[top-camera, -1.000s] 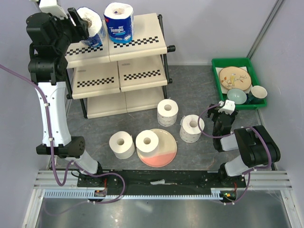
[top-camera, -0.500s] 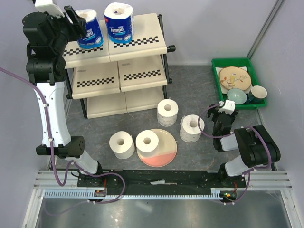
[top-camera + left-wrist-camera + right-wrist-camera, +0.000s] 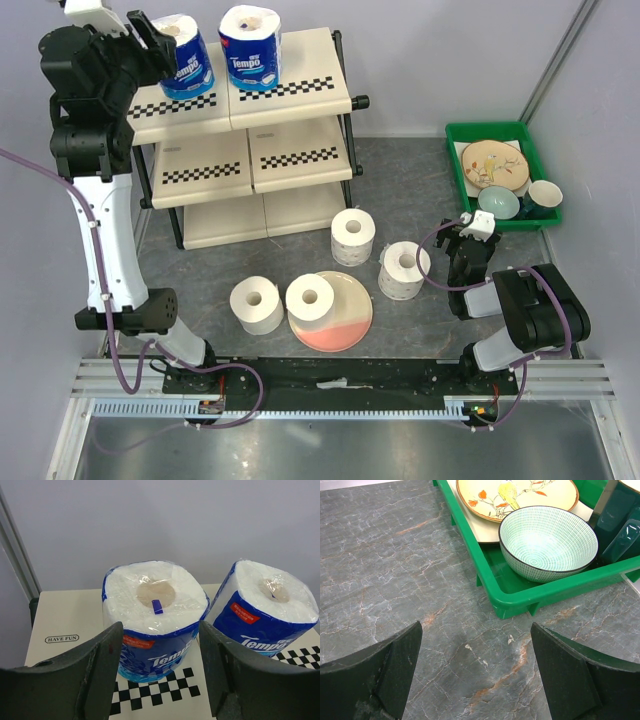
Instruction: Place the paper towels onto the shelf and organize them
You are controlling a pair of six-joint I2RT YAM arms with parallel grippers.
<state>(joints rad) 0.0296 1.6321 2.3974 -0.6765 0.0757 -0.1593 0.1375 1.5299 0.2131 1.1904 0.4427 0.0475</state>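
Note:
Two blue "Tempo" wrapped paper towels stand upright side by side on the shelf's [image 3: 300, 85] top tier: one on the left [image 3: 188, 62] [image 3: 152, 615], one on the right [image 3: 250, 45] [image 3: 265, 605]. My left gripper [image 3: 150, 40] [image 3: 160, 630] is open, its fingers either side of the left roll's near face. Four unwrapped rolls stand on the table: one [image 3: 353, 235], one [image 3: 403, 270], one [image 3: 257, 304], and one [image 3: 310, 298] on the pink-and-cream plate [image 3: 345, 320]. My right gripper [image 3: 470, 235] [image 3: 476, 630] is open and empty over bare table.
A green tray [image 3: 455, 150] [image 3: 530, 597] at the right holds a patterned bowl [image 3: 547, 540], a painted plate [image 3: 515, 495] and a cup. The shelf's two lower tiers [image 3: 250, 160] hold nothing. A wall stands close behind the shelf.
The left gripper set the tilted wrapped roll upright on the top tier. The right arm has not moved.

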